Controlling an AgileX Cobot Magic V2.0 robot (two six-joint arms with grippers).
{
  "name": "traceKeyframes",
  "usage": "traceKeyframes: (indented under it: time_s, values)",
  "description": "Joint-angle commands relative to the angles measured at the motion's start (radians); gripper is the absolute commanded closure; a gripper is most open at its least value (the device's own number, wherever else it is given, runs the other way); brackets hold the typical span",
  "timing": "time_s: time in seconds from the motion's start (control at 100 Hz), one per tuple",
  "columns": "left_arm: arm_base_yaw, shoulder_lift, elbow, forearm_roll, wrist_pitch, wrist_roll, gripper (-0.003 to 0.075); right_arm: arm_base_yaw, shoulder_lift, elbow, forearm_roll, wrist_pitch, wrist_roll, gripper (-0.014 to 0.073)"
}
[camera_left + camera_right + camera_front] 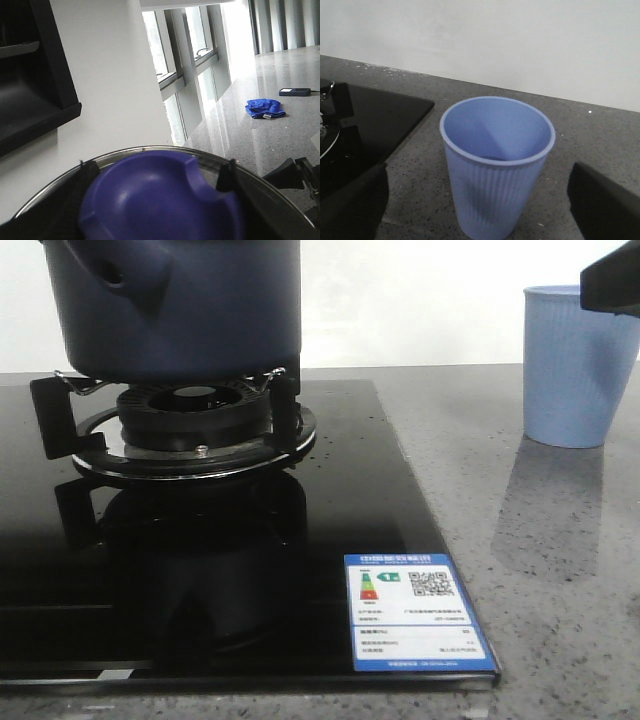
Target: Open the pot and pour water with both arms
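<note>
The dark navy pot [180,300] stands on the burner grate at the far left of the front view; its top is cut off by the frame, and its side nub [115,270] faces forward. In the left wrist view my left gripper [155,175] is shut on the blue lid knob [160,200], one finger on each side, with the glass lid rim [150,149] behind it. The pale blue ribbed cup [580,365] stands on the counter at the right. My right gripper [477,200] is open, its fingers [605,200] wide apart on either side of the cup [495,165] and clear of it.
The black glass hob [330,500] carries the burner [195,420] and an energy label sticker [415,615] near its front right corner. Grey speckled counter [540,540] lies to the right. A blue cloth [265,108] and a small dark device [295,92] lie far off by the windows.
</note>
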Motion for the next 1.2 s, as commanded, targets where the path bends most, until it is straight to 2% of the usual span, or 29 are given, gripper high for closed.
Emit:
traceKeyframes:
  time_s: [0.0, 0.2, 0.4, 0.84, 1.19]
  values:
    - [-0.005, -0.037, -0.039, -0.106, 0.015, -0.012, 0.0447, -0.001, 0.009, -0.025, 0.000, -0.120, 0.005, -0.0062]
    - [-0.005, -0.037, -0.039, -0.106, 0.030, -0.012, 0.0447, -0.001, 0.081, -0.025, 0.000, -0.242, 0.005, -0.0062]
    - [-0.005, -0.037, -0.039, -0.106, 0.043, -0.014, 0.0448, -0.001, 0.157, -0.027, 0.003, -0.282, 0.005, -0.0062]
    - [-0.005, -0.037, -0.039, -0.106, 0.043, -0.014, 0.0447, -0.001, 0.323, -0.033, 0.003, -0.480, 0.024, -0.0062]
    - [-0.005, -0.037, -0.039, -0.106, 0.047, -0.014, 0.0447, -0.001, 0.450, -0.121, 0.003, -0.482, 0.077, -0.0062]
